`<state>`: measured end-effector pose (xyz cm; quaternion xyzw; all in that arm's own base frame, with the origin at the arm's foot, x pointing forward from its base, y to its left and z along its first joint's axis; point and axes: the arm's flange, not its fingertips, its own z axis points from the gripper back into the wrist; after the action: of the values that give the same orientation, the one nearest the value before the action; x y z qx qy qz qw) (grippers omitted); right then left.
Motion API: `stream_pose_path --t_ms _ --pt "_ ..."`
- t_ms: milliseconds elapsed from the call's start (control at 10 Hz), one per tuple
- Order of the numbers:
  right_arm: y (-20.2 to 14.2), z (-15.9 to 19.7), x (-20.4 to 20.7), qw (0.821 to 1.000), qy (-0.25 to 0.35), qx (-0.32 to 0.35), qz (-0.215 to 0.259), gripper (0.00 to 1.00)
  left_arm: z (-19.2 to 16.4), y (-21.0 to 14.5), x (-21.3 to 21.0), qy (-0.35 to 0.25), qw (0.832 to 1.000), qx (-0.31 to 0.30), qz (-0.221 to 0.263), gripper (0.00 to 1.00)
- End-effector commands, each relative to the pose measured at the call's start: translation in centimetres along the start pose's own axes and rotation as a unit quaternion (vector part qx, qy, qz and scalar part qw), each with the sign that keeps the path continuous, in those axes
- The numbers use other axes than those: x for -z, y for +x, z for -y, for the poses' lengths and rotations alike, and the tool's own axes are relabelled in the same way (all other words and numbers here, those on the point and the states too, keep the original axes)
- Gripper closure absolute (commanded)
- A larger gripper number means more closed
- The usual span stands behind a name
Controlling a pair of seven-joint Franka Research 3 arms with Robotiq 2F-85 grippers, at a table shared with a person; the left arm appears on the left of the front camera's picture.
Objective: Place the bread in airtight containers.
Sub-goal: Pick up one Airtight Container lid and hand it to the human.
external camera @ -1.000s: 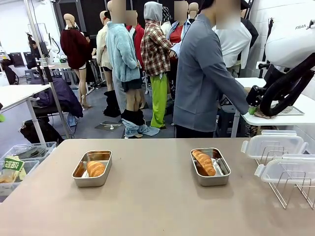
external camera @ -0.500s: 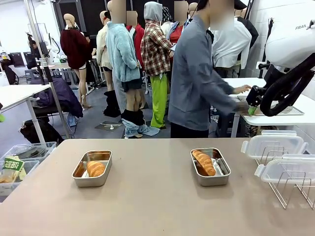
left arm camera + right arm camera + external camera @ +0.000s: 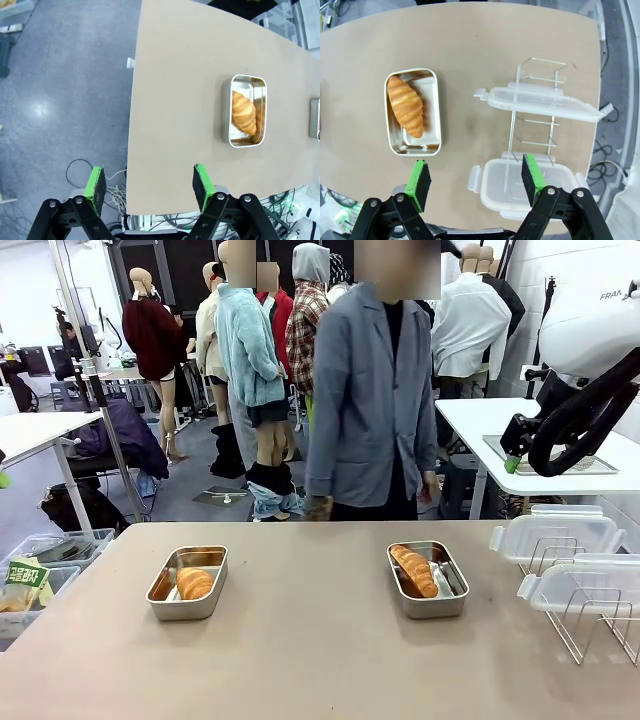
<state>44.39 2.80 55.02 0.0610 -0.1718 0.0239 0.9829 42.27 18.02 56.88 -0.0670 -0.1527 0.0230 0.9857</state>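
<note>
On the desk (image 3: 320,670), one croissant (image 3: 194,583) lies in the left tub (image 3: 185,611) and the other croissant (image 3: 414,570) in the right tub (image 3: 432,608), both uncovered. Left jaws and right jaws hang spread, empty. Lidding remains: lift a lid (image 3: 555,533) off the wire rack (image 3: 563,632) and seat it level. The desk is open between the tubs; the rack crowds the right edge.

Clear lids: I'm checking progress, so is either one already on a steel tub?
No, both clear lids rest on the wire rack, and both tubs stand open.
</note>
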Motion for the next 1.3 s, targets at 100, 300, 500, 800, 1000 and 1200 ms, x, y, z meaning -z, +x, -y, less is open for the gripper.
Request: stream_pose_path --t_ms 100,300,500,800,1000,1200 --pt "-0.12 -0.19 0.35 1.0 0.005 0.002 0.006 0.09 -0.02 -0.23 -0.13 0.013 1.0 0.0 0.002 0.11" --pt "-0.12 -0.19 0.35 1.0 0.005 0.002 0.006 0.09 -0.02 -0.23 -0.13 0.013 1.0 0.0 0.002 0.11" --pt "-0.12 -0.19 0.35 1.0 0.005 0.002 0.006 0.09 -0.02 -0.23 -0.13 0.013 1.0 0.0 0.002 0.11" --pt "-0.12 -0.19 0.35 1.0 0.005 0.002 0.006 0.09 -0.02 -0.23 -0.13 0.013 1.0 0.0 0.002 0.11" --pt "-0.12 -0.19 0.35 1.0 0.005 0.002 0.006 0.09 -0.02 -0.23 -0.13 0.013 1.0 0.0 0.002 0.11" --pt "-0.12 -0.19 0.35 1.0 0.005 0.002 0.006 0.09 -0.02 -0.23 -0.13 0.013 1.0 0.0 0.002 0.11"
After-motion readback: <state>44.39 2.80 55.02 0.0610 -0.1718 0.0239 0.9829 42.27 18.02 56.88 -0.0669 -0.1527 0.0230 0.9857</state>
